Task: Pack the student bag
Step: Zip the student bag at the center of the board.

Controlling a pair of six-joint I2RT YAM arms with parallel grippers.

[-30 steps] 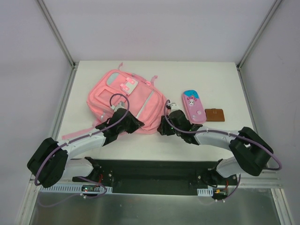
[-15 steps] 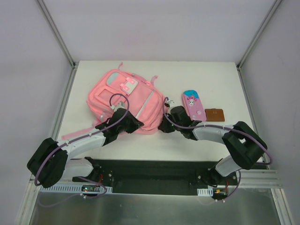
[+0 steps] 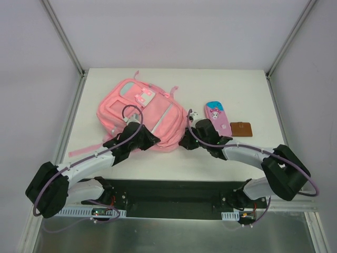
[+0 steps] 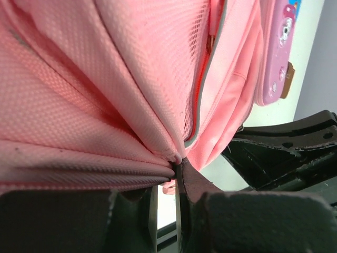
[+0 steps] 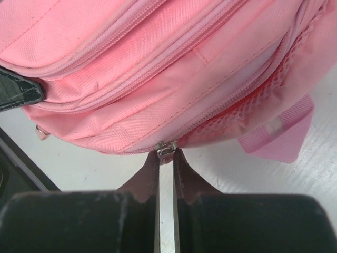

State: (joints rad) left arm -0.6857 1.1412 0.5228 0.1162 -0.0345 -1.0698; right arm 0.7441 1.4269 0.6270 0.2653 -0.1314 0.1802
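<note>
Pinching woven pink student bag (image 3: 113, 110), mesh-sided

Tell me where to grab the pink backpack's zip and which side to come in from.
Take the small metal zip pull: a thin tab sticking out of the student bag's edge seam, just above the table. Come in low from the bag's near right corner, as the right tool is, jaws closed on it. The left tool pinches fabric, bracing.

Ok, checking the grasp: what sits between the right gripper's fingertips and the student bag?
In the right wrist view, only a metal zip pull of the student bag, pinched by the right gripper; no gap shows.
</note>
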